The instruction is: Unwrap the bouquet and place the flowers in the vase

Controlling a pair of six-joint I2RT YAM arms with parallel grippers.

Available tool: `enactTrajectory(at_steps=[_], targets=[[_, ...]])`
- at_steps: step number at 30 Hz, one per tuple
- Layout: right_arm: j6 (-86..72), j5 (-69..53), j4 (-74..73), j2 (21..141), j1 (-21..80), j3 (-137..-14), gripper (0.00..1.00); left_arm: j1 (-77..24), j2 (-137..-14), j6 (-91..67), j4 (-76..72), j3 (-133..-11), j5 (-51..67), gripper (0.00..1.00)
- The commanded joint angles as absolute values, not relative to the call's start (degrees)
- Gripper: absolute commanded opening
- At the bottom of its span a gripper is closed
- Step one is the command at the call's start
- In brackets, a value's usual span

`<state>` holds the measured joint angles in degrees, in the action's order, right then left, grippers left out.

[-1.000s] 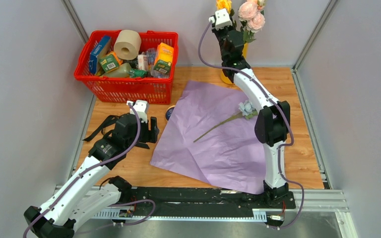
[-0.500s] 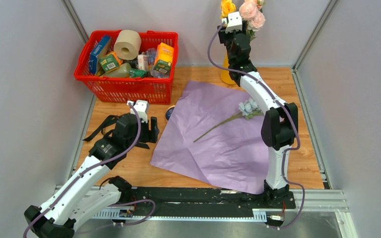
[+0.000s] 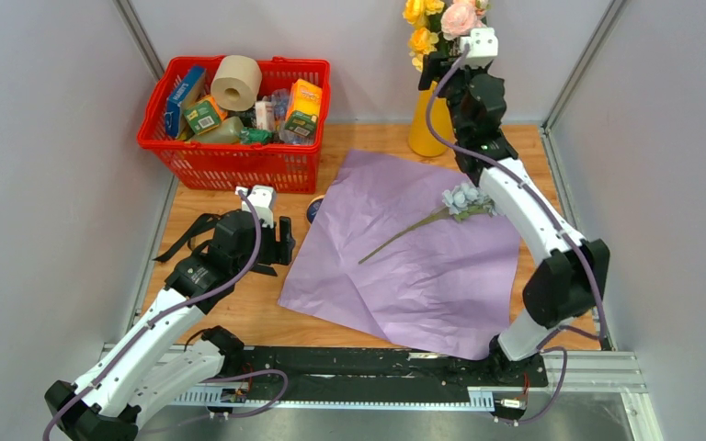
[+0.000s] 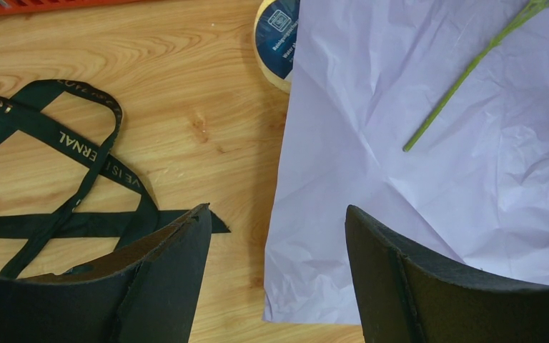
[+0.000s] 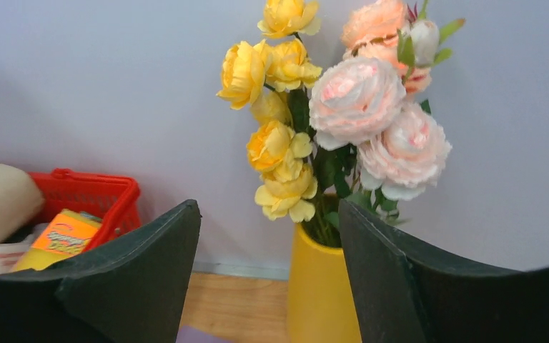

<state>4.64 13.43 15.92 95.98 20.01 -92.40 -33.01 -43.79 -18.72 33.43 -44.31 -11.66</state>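
Vase: the yellow-orange vase [image 3: 426, 124] stands upright at the far edge of the table [image 3: 239, 317], right of centre, just beyond the far corner of the lilac paper [image 3: 404, 266].
Flowers in vase: yellow and pink flowers [image 3: 441, 18] stand in the vase, stems inside its mouth; in the right wrist view the yellow blooms sit on the left and the pink ones on the right [image 5: 357, 100] above the vase [image 5: 322, 300].
Flower on paper: one pale blue flower [image 3: 464, 197] lies flat on the paper, bloom toward the right and green stem running toward the near left; the left wrist view shows only its stem [image 4: 465, 75].
Paper: unfolded and lying flat and creased on the table [image 4: 400, 179], with nothing wrapped in it.
Ribbon: the black ribbon [image 3: 188, 234] lies loose on the bare wood left of the paper, in untied loops [image 4: 78, 143].
Right gripper: the right gripper [image 3: 437, 69] is raised just right of the blooms; its jaws [image 5: 268, 214] are spread apart and hold nothing, with the vase and blooms in front of them.
Left gripper: the left gripper [image 3: 276, 243] hangs low over the near-left edge of the paper; its jaws [image 4: 279, 221] are released wide and empty, ribbon on one side and paper on the other.
Basket: the red basket [image 3: 230, 161] sits at the far left, filled with groceries and a beige paper roll [image 3: 236, 81].
Tape roll: a small tape roll [image 3: 313, 212] rests against the paper's left edge, partly under it [image 4: 275, 36].
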Motion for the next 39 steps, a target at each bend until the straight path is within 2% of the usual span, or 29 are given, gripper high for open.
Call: enactTrajectory(at_steps=[1, 5, 9, 14, 26, 29, 39], targets=[[-13.2, 13.8, 9.3, 86.4, 20.0, -85.4, 0.73, -33.2, -43.0, -17.8, 32.3, -46.3, -11.2, 0.77], [-27.9, 12.4, 0.3, 78.5, 20.0, -77.5, 0.66, -33.2, -43.0, -17.8, 32.3, -46.2, -10.9, 0.77], [-44.5, 11.9, -3.7, 71.2, 20.0, -63.9, 0.62, -33.2, -43.1, -17.8, 32.2, -46.2, -10.8, 0.77], [-61.5, 14.1, -16.2, 70.0, 20.0, -56.1, 0.57, -33.2, -43.1, -17.8, 32.3, -46.2, -10.9, 0.77], [-84.8, 14.4, -36.3, 87.7, 19.9, -62.6, 0.53, -33.2, -43.1, -17.8, 32.3, -46.2, -11.2, 0.77], [-86.7, 12.1, -36.9, 92.6, 20.0, -64.5, 0.48, -33.2, -43.1, -17.9, 32.4, -46.2, -11.3, 0.77], [-91.9, 10.6, -37.5, 102.8, 19.9, -68.6, 0.48, -33.2, -43.1, -17.9, 32.3, -46.2, -11.2, 0.77]])
